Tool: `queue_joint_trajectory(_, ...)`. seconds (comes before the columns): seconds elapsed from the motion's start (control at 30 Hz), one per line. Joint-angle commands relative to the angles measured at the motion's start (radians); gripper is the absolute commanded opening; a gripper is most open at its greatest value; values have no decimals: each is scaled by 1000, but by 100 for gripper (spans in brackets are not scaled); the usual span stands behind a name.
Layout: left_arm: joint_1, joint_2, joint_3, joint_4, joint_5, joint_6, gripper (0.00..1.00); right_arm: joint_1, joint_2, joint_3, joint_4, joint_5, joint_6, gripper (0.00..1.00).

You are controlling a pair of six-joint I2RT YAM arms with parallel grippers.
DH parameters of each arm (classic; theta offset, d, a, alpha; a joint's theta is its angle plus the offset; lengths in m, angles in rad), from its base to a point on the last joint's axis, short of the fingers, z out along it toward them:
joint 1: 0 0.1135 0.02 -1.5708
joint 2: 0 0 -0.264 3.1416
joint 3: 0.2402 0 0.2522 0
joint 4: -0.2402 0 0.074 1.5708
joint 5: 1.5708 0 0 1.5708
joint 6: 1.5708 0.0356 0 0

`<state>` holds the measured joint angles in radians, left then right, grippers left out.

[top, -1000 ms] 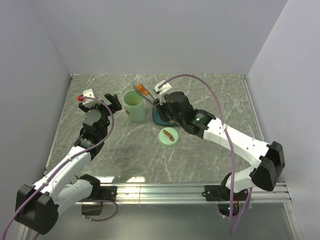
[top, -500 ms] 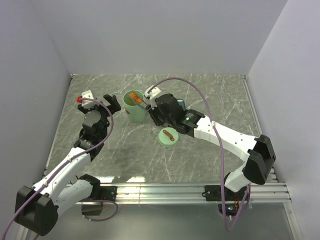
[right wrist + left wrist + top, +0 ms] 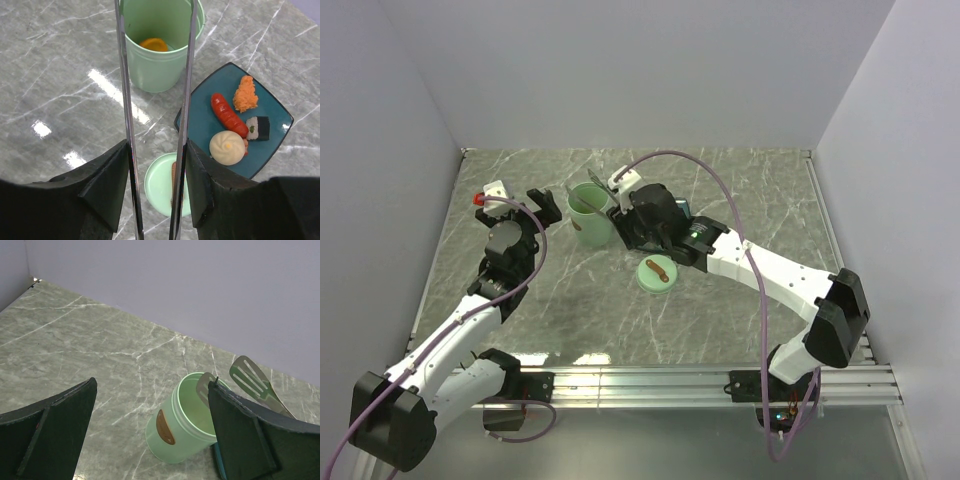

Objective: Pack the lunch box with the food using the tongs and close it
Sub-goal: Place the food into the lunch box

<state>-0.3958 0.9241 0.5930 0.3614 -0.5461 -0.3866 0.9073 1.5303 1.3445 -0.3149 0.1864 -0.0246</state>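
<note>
The pale green lunch box (image 3: 590,216) (image 3: 185,425) stands upright and uncovered, with an orange round piece of food (image 3: 154,44) lying at its bottom. My right gripper (image 3: 625,205) (image 3: 156,150) is shut on the tongs (image 3: 186,90), whose two arms stand spread over the lunch box (image 3: 160,50) with nothing between their tips (image 3: 252,380). The green lid (image 3: 657,273) (image 3: 162,187) lies on the table near the lunch box. My left gripper (image 3: 545,205) (image 3: 152,384) is open and empty, left of the lunch box and apart from it.
A dark teal plate (image 3: 200,125) right of the lunch box holds a red sausage (image 3: 227,114), a beige bun (image 3: 227,147), an orange fried chunk (image 3: 245,94) and a small rice roll (image 3: 259,128). Grey walls close the table at the back and sides.
My right arm swung left, carrying the orange piece in the tongs over the lunch box. The tongs' arms then spread, and the orange piece now lies inside. The left arm stayed still.
</note>
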Motion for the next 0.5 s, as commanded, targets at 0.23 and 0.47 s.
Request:
queue_joint_trajectory(0.23, 5, -8, 2, 47, 17, 2, 99, 5, -102, -37, 71, 100, 9, 54)
queue_joint_trajectory(0.47, 5, -5, 4, 44, 12, -8, 99, 4, -213, -160, 62, 217, 55, 54)
